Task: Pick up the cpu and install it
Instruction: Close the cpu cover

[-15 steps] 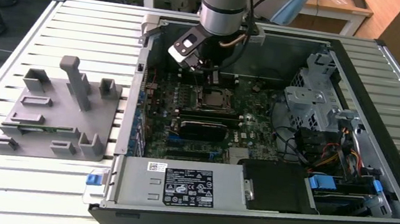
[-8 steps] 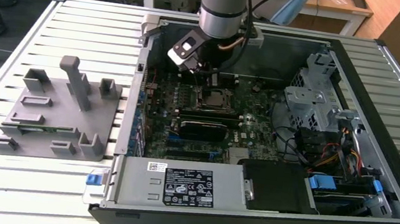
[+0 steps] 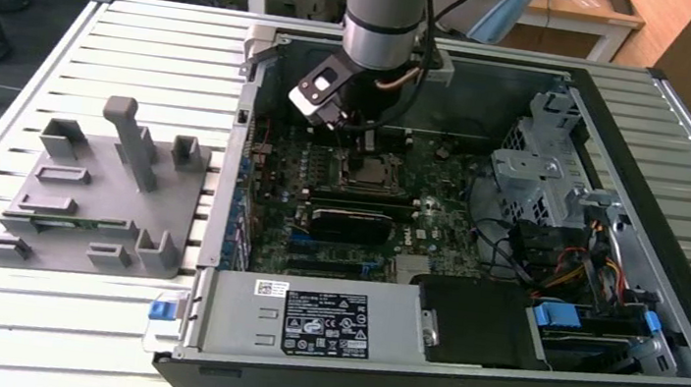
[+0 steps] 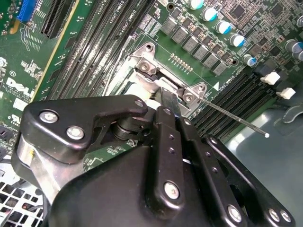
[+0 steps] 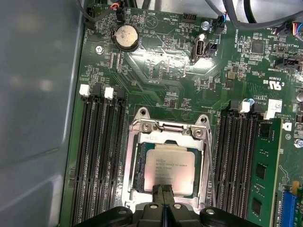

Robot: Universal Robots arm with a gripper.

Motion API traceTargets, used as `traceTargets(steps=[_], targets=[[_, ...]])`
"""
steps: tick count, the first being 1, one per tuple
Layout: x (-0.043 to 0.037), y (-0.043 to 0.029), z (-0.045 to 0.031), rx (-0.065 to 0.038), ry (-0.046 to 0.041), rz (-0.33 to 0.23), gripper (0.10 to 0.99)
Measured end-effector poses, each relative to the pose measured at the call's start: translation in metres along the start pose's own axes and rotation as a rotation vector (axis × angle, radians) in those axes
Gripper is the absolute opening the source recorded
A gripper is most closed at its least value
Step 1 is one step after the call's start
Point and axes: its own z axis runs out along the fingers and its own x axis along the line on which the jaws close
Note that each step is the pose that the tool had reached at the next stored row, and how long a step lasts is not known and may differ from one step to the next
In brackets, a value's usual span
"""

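Silvery cpu (image 5: 171, 166) lying flat inside socket frame (image 5: 166, 126), near centre of exterior view. Hand (image 5: 163, 189) clenched on nothing, hovering at cpu edge. Judging: keeping any push light and level, avoiding tilting.

Room above the silvery square cpu (image 5: 170, 169) is open, save the black gripper (image 5: 163, 189), closed, over its edge. A silver metal socket frame (image 5: 170, 126) rings it, low black memory slots (image 5: 97, 161) flank both sides, a green memory module (image 5: 261, 175) stands beyond, and the grey case wall (image 5: 38, 118) rises near.
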Motion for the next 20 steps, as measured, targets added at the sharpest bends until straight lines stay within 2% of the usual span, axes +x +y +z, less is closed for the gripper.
traceTargets(steps=[9,20], targets=[[0.0001,-0.0001,0.0028,0.0,-0.0009,0.0,0.106],[0.0001,0.0037,0.0032,0.001,-0.0005,0.0,0.106]])
